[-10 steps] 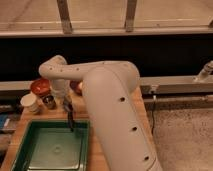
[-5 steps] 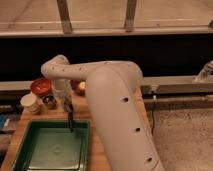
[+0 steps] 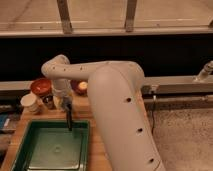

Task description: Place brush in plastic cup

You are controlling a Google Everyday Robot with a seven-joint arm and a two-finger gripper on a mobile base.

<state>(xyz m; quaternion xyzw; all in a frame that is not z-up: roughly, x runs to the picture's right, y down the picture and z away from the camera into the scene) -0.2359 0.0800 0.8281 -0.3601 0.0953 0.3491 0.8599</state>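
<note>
Fingers (image 3: 64, 103) are open, with no brush hanging from them. They're pointing straight down from the gripper (image 3: 66, 106), so I'd call that a release. The gripper itself sits just above the back edge of the green tray (image 3: 30, 160), and its fingertips hang right over that rim, not touching anything as far as I can tell.

Progress-wise, I'd say the pickup part is done and the drop-off is under way. No brush is in the air, only the gripper's dark fingers. I can pick out the clear plastic cup here; it's just behind the gripper, on the wooden surface.

Just behind and left of the gripper there's a small dark tin (image 3: 48, 102), a white cup (image 3: 30, 102) and a red bowl (image 3: 41, 86), all on the wooden surface (image 3: 96, 150). Another bowl (image 3: 80, 88) peeks out behind the arm.
</note>
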